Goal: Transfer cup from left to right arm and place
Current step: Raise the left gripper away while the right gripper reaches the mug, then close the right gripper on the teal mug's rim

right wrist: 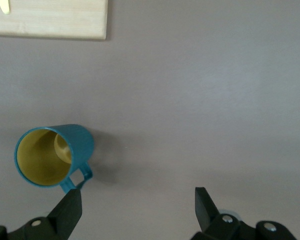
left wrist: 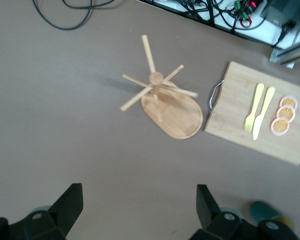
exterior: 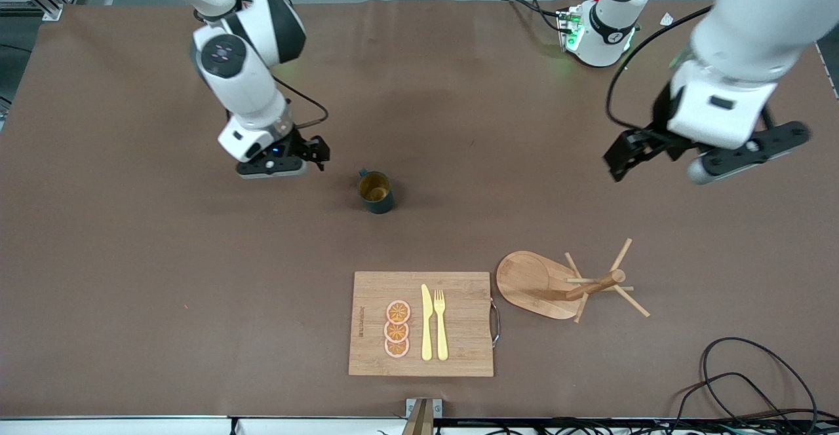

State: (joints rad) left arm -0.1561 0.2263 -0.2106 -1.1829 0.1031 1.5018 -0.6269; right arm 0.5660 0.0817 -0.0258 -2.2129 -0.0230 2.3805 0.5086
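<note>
Nearest the front camera, a wooden cutting board (exterior: pixel 459 350) is seen flat on the brown table (exterior: pixel 131 278), with a metal handle at its end toward the left arm. Three orange slices (exterior: pixel 397 329) are stacked in a row on it, beside a yellow knife (exterior: pixel 426 323) and a yellow fork (exterior: pixel 440 323) laid side by side. Just beside the board, toward the left arm's end, a wooden mug tree (exterior: pixel 590 287) is seen on an oval base, pegs sticking out. Loose black cables (exterior: pixel 741 382) are seen at the table corner nearest the camera at that end.

The cup (exterior: pixel 375 191) is found upright on the table, farther from the camera than the board, untouched by either gripper; yellow inside is visible, handle pointed away from the camera.

The right gripper (exterior: pixel 313 152) is held well above the table to the side of the cup, toward the right arm's end, fingers spread wide and empty; in the right wrist view the cup (right wrist: pixel 52 156) is seen off to one side of the fingers, not between them.

The left gripper (exterior: pixel 623 156) is held over bare table toward the left arm's end, well apart from the cup, fingers wide and empty.
</note>
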